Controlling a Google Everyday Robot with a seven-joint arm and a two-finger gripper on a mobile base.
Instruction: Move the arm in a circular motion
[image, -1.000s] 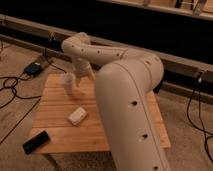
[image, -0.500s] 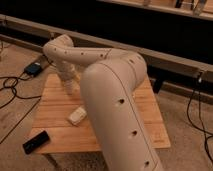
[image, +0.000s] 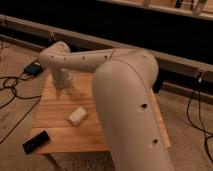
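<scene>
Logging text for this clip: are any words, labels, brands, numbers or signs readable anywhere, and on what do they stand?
None can be read.
The arm shows only rows of small dark holes, no lettering.
Its claw, over the far left part of the table, shows no marking.
The white block, the black device and the blue box on the floor carry no print that can be made out.

Our end effector (image: 64, 85) hangs over the worktop's (image: 55, 107) far-left corner. The arm (image: 125, 100) covers its right side; we find a small white box (image: 76, 116) and a black device (image: 36, 142) front-left.
</scene>
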